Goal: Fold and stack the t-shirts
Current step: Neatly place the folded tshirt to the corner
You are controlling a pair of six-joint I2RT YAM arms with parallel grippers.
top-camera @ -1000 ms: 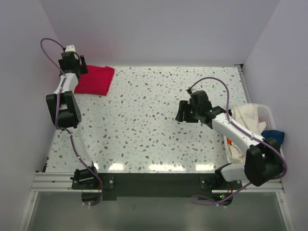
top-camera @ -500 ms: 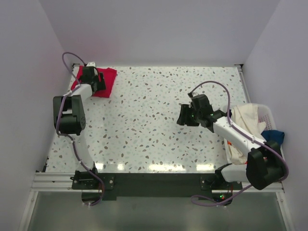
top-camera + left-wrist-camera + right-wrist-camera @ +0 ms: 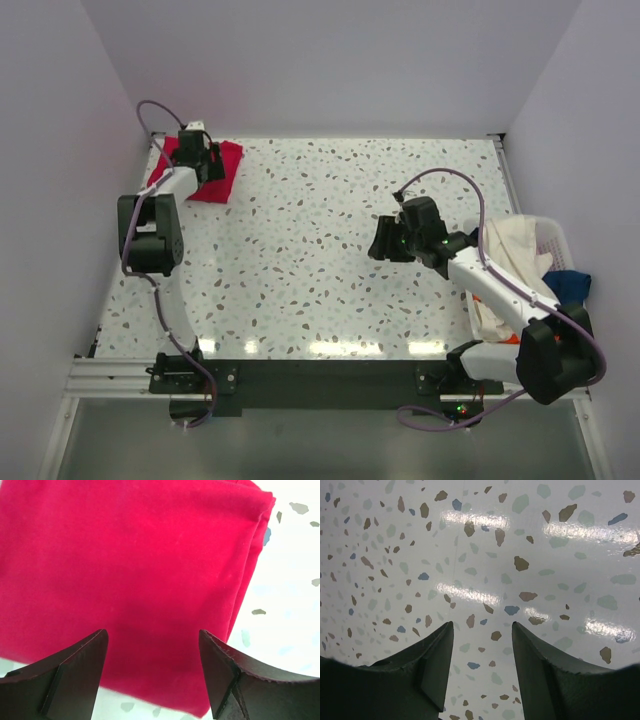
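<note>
The crimson-red t-shirt (image 3: 222,172) lies folded in a flat rectangle at the table's far left corner; it fills the left wrist view (image 3: 130,580). My left gripper (image 3: 200,160) hovers over it, open and empty (image 3: 152,635). My right gripper (image 3: 383,240) is open and empty over bare speckled tabletop right of centre (image 3: 482,625). A cream-white t-shirt (image 3: 510,245) hangs over the white basket (image 3: 556,235) at the right edge, with a dark blue shirt (image 3: 570,282) and a bit of orange cloth (image 3: 510,338) beside it.
The speckled table (image 3: 320,260) is bounded by purple-white walls on the left, back and right. The arm bases sit on a dark rail (image 3: 320,380) at the near edge. The basket stands beside my right arm.
My left gripper has swung right from beside the red shirt's left edge to over the shirt. My right gripper has shifted slightly.
</note>
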